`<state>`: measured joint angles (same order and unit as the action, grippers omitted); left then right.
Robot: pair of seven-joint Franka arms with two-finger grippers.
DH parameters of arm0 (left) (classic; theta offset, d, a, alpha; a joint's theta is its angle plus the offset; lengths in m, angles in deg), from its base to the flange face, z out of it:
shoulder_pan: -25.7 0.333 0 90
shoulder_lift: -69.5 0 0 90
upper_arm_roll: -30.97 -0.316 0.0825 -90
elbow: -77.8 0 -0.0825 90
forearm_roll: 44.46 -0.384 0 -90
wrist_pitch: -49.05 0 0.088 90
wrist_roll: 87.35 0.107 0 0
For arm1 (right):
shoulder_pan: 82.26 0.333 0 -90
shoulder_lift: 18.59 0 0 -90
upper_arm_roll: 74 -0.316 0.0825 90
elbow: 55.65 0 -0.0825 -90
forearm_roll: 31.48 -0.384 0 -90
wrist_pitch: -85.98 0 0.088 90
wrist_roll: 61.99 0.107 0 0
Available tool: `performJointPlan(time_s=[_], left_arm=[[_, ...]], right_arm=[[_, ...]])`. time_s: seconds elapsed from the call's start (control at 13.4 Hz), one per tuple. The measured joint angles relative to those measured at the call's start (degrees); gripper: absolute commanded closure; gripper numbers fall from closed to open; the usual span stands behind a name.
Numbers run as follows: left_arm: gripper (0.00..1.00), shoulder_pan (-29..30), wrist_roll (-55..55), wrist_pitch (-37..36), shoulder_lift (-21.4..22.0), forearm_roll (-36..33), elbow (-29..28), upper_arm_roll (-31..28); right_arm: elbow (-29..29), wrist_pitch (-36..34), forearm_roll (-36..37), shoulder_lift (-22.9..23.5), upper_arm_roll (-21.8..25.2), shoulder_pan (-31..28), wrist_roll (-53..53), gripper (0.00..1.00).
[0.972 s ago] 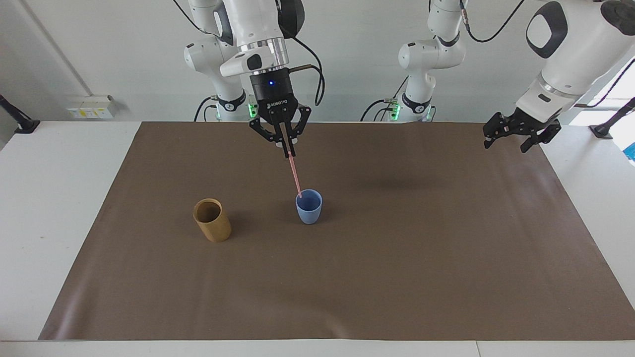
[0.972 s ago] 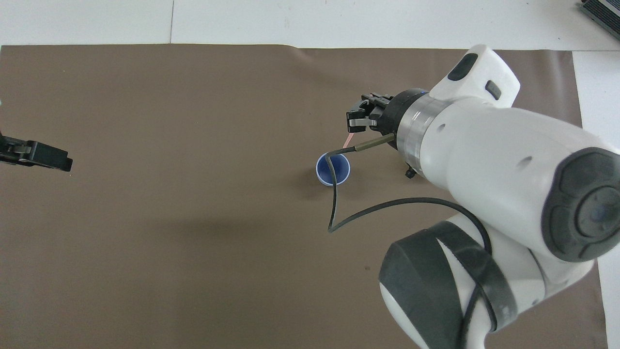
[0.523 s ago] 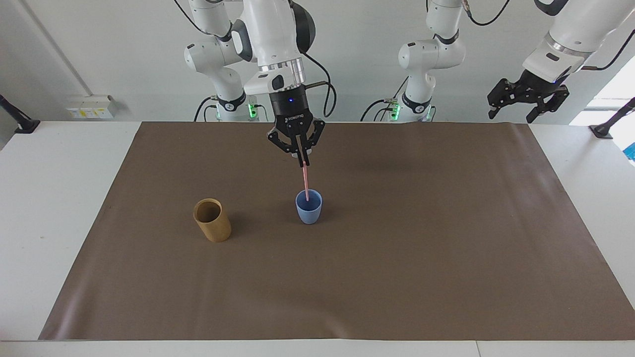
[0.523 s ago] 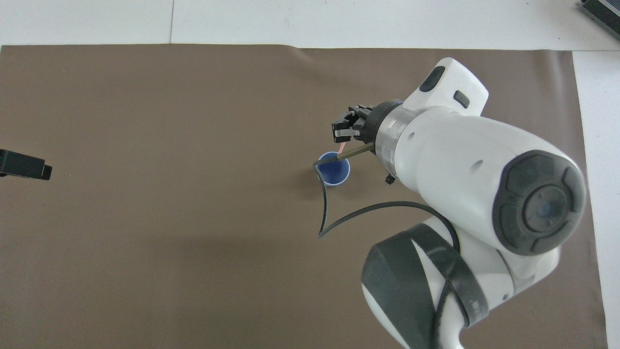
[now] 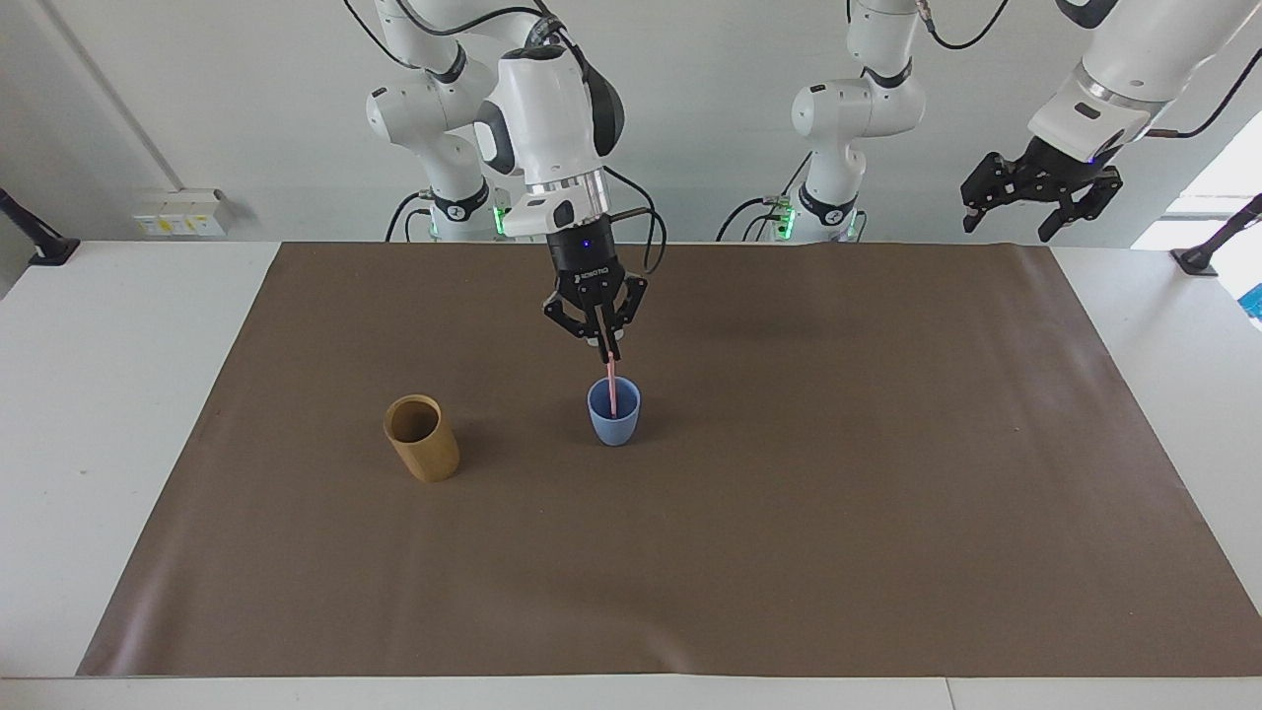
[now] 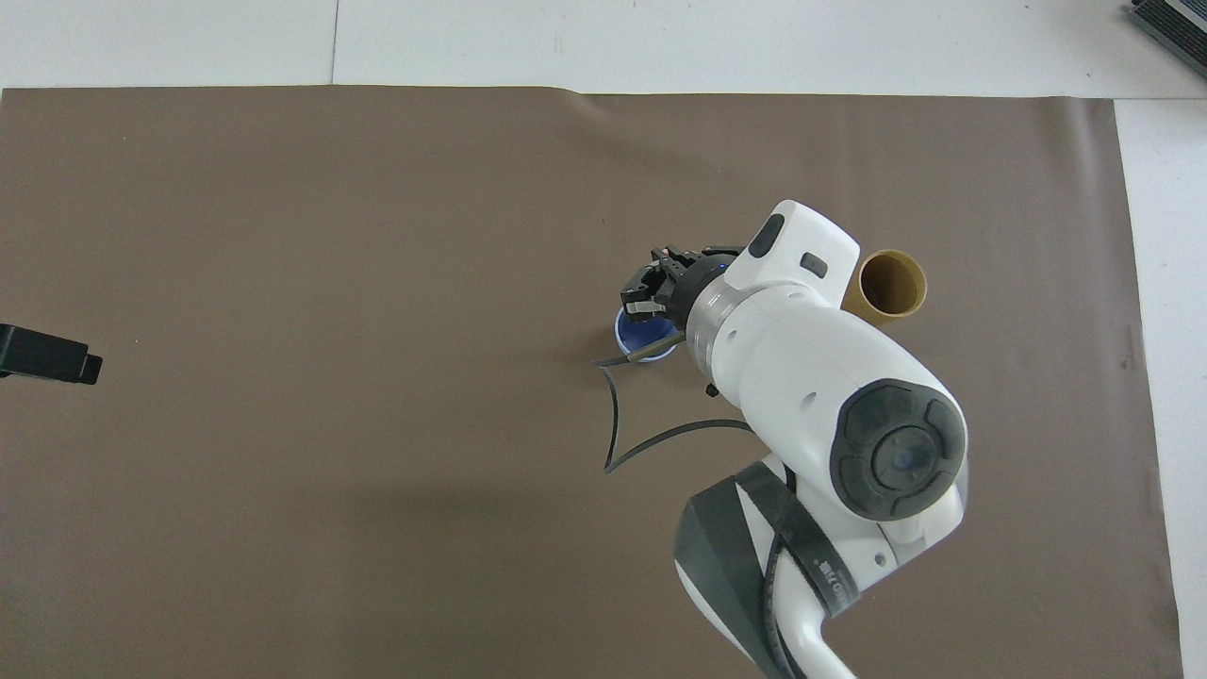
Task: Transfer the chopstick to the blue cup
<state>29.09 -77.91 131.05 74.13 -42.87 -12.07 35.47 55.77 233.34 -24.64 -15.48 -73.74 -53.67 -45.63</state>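
Facing view: a white worktop (image 5: 118, 394) w/ a brown mat (image 5: 789, 493) covering most of it. Near the mat's middle stands the blue cup (image 5: 614, 422), upright. The right gripper (image 5: 604, 353) hangs at a slant over the cup, fingertips pinched together on the top end of the pink chopstick (image 5: 612, 385). The chopstick is near upright; its lower end is inside the cup's mouth. A tan cup (image 5: 422, 438) stands beside the blue one, toward the right arm's end of the worktop, apart from it. The left gripper (image 5: 1037, 202) waits raised in the air over the mat's corner at the left arm's end, jaws spread wide, holding nothing.

Overhead view: the right arm's white body covers much of the scene. The right gripper (image 6: 651, 300) sits over the blue cup (image 6: 626, 332); only part of the rim shows. Chopstick is hidden here. The tan cup (image 6: 886, 287) peeks out past the arm. Only the left gripper's (image 6: 47, 354) dark tip shows at the frame edge.
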Motion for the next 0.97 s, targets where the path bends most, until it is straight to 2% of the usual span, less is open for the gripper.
performJointPlan(time_s=[0.07, 0.22, 0.3, 0.45, 0.6, 0.75, 0.97], left_arm=[[0.00, 0.0, -0.6, 0.0, 0.0, 0.2, 0.0, -0.2], [0.00, 0.0, -0.8, 0.0, 0.0, 0.3, 0.0, -0.1], [0.00, 0.0, -0.9, 0.0, 0.0, 0.3, 0.0, -0.1], [0.00, 0.0, -1.0, 0.0, 0.0, 0.4, 0.0, -0.1], [0.00, 0.0, -1.1, 0.0, 0.0, 0.4, 0.0, -0.1], [0.00, 0.0, -1.1, 0.0, 0.0, 0.4, 0.0, -0.3], [0.00, 0.0, -1.1, 0.0, 0.0, 0.4, 0.0, -0.4]], right_arm=[[0.4, 0.0, 0.0, 0.0, 0.0, 0.0, 0.0, 0.88], [1.1, 0.0, 0.0, -0.1, 0.0, 0.0, 0.0, 0.64], [1.2, 0.0, 0.0, -0.1, 0.0, 0.0, 0.0, 0.45], [1.2, 0.0, 0.0, -0.2, 0.0, 0.0, 0.0, 0.31], [1.2, 0.0, 0.0, -0.3, 0.0, 0.0, 0.0, 0.13], [1.1, 0.1, 0.0, -0.3, 0.0, 0.0, 0.0, 0.00], [0.0, -2.0, 0.0, -0.7, 0.3, -0.2, 0.2, 0.00]])
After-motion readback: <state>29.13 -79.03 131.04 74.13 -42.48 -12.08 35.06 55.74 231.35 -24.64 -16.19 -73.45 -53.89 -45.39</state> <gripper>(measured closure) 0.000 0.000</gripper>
